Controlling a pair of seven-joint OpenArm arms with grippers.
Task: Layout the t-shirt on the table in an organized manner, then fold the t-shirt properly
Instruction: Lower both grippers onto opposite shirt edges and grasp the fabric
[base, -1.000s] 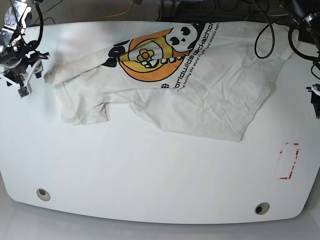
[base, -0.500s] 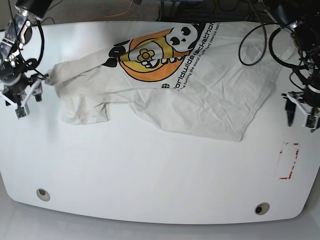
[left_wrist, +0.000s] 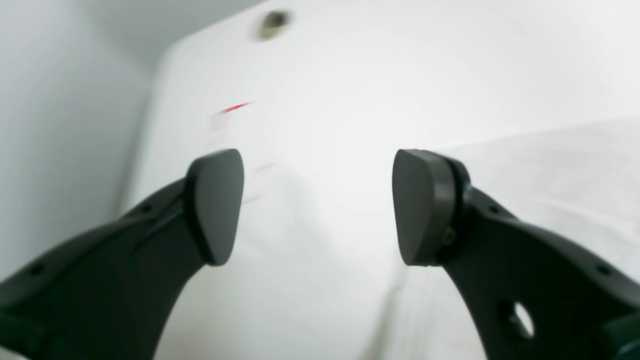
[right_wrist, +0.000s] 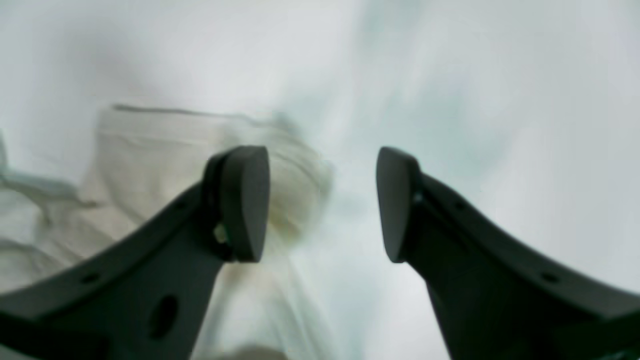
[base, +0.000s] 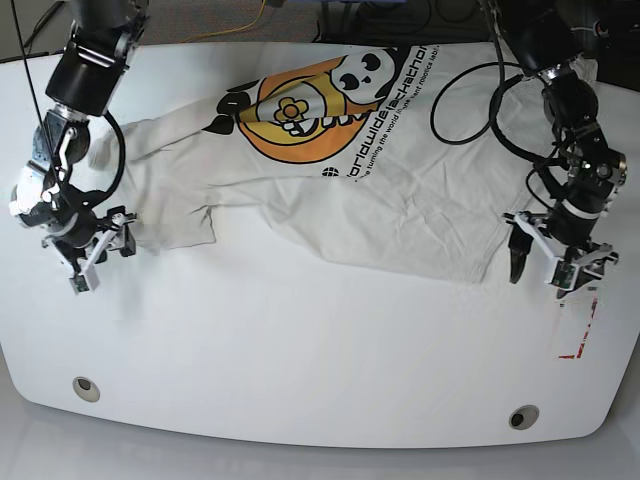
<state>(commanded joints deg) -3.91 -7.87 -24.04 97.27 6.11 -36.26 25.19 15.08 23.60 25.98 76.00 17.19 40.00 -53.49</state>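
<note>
Base view: left claw (base: 548, 262) and right claw (base: 92, 250), both wide, flanking t-shirt (base: 400, 170) edges on desk (base: 300, 350), apparently for spreading.

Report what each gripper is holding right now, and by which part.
Nothing is held. The left gripper and the right gripper are both open beside the t-shirt's edges, jaws empty.
</note>
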